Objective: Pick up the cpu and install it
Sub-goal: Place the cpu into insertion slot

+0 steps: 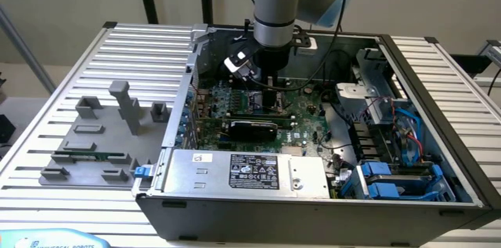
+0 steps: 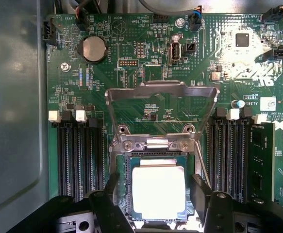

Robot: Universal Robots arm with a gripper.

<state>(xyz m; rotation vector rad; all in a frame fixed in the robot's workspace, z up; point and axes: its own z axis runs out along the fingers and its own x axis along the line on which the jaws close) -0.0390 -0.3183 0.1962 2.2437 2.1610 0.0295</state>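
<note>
**Wrist view: tool (image 2: 154, 187) spread wide over the cpu (image 2: 158, 191) in its socket**

Here we are, looking straight down at the green motherboard (image 2: 131, 68), and the cpu lies flat in the socket (image 2: 156, 159), silver top facing up and square to the frame. The tool's two black fingers (image 2: 199, 191) stand well apart, one on each side of the chip and wider than the chip itself. Nothing is clamped between them. A strip of socket shows between each finger and the chip's edge, so the cpu sits there on its own. Just beyond the socket, the metal load plate (image 2: 160, 88) is tilted up on its hinge and not closed over the chip. Dark memory slots (image 2: 75, 155) flank the socket, and one green module (image 2: 261, 160) sits in a slot on the far side.

Over to the exterior view: the arm (image 1: 274, 7) reaches down from above into the open computer case (image 1: 313, 213), with the tool low over the board at the back. On the slatted table (image 1: 94, 48), to the exterior view's left, stand grey fixture blocks (image 1: 125, 104) with a thin green memory stick (image 1: 88, 156) lying on them, well apart from the tool.
</note>
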